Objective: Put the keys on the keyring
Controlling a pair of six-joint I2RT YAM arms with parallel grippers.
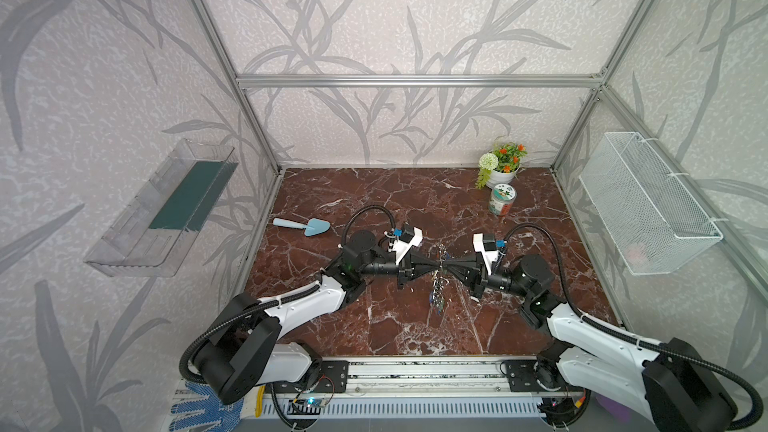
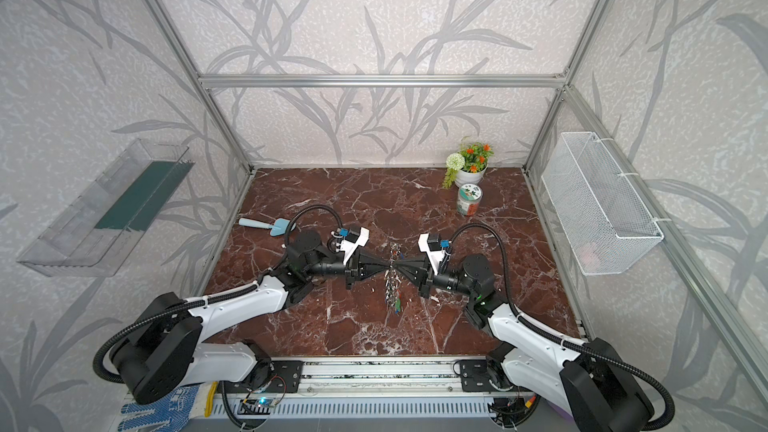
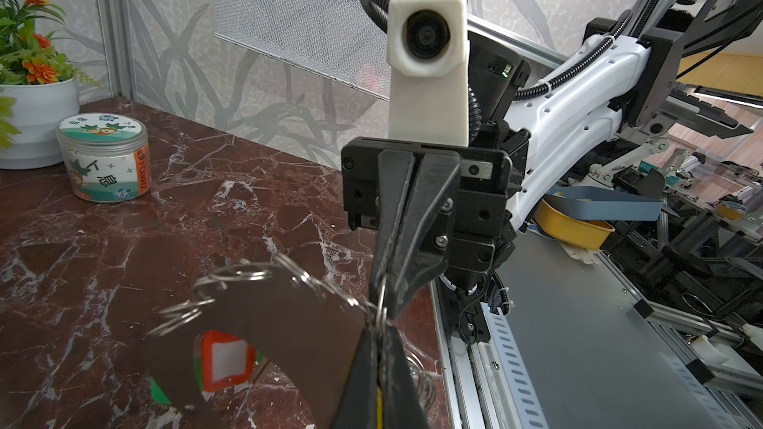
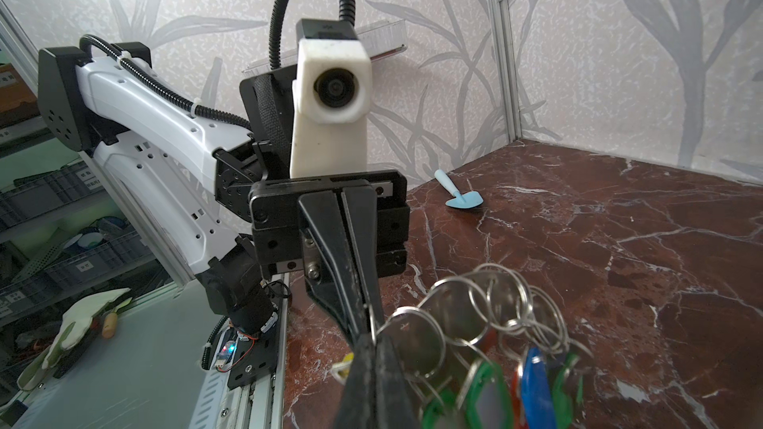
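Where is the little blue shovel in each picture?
In a top view: the blue shovel lies left of the middle, near the left wall.
In a top view: same place, left of the middle.
Left wrist: not in it.
Right wrist: near the middle, close to the wall.
Shared landmark: the red-brown marble table, seen in all four views.

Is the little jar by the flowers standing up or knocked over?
Standing up. The jar rests on its base on the marble table, lid on top, beside the white flower pot.
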